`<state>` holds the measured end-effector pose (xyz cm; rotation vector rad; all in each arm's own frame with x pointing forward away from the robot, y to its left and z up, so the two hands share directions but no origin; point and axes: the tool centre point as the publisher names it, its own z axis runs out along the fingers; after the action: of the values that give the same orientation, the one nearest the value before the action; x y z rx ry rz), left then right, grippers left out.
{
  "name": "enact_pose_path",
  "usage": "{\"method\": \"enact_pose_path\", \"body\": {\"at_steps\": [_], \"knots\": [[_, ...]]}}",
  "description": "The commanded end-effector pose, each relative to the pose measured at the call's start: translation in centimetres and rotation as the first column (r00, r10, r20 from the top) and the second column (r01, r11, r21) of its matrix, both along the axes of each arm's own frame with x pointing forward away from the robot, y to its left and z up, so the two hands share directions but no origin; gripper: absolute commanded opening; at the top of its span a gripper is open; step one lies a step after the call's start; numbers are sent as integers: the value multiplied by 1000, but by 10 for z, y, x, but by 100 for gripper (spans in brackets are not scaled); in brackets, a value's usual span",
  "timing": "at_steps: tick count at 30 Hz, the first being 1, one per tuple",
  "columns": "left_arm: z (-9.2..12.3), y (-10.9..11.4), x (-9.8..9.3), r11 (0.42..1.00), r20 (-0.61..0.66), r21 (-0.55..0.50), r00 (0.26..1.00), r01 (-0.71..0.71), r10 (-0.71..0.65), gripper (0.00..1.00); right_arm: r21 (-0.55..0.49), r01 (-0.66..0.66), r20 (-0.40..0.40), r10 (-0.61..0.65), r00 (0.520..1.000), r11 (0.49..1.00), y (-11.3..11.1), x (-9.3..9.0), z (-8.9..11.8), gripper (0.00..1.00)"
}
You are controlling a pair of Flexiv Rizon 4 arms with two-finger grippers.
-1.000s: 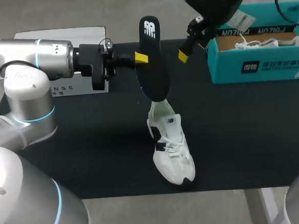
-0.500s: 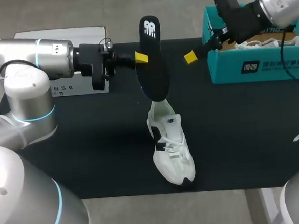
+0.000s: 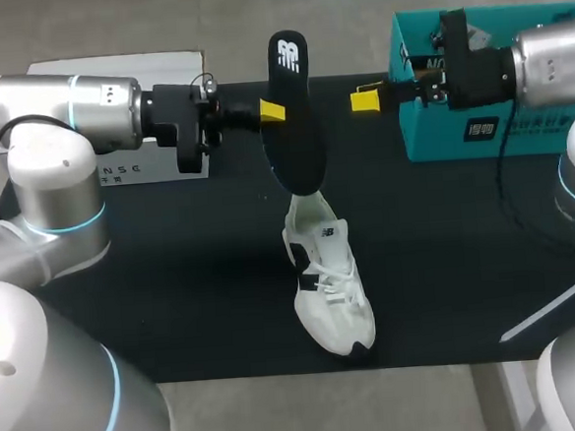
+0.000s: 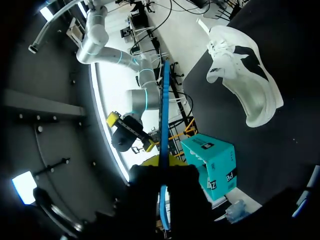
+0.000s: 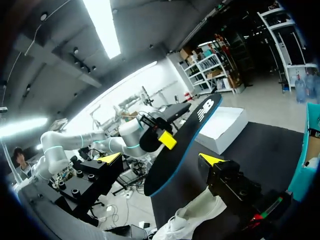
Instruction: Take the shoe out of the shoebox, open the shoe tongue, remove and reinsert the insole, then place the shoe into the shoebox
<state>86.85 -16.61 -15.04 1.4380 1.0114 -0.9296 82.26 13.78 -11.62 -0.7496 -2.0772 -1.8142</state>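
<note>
Right now my left gripper [image 3: 274,111] is clamped on the insole [image 3: 297,146], holding it upright in the upper middle of the frame. Its lower end hangs just above the heel opening of the shoe [image 3: 332,291], which lies on the black table [image 3: 174,283] at lower centre. My right gripper [image 3: 366,99], at upper right before the teal shoebox [image 3: 479,133], is spread wide and empty. To reinsert cleanly, I judge the right should pin the shoe and hold the tongue back while I feed the lower end in slowly, so nothing buckles at the collar.
</note>
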Motion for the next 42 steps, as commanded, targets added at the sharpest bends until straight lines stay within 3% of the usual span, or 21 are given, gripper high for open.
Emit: {"method": "enact_pose_path", "body": {"at_steps": [1,4,15,21,34,42], "knots": [[-1,-1,-1,1000,2,-1,1000,-2,2,0,160,-54,9,53,999,986,7,7,-6,100],[-1,-1,-1,1000,2,-1,1000,-2,2,0,142,-54,3,54,999,988,6,6,-6,100],[-1,-1,-1,1000,2,-1,1000,-2,2,0,49,-139,-199,146,969,989,2,13,-14,100],[-1,-1,-1,1000,2,-1,1000,-2,2,0,39,-145,-233,151,961,989,2,19,-22,100],[-1,-1,-1,1000,2,-1,1000,-2,2,0,12,-247,-331,237,913,969,34,44,-34,100],[-1,-1,-1,1000,2,-1,1000,-2,2,0,17,-302,-348,289,892,953,56,46,-40,100]]}}
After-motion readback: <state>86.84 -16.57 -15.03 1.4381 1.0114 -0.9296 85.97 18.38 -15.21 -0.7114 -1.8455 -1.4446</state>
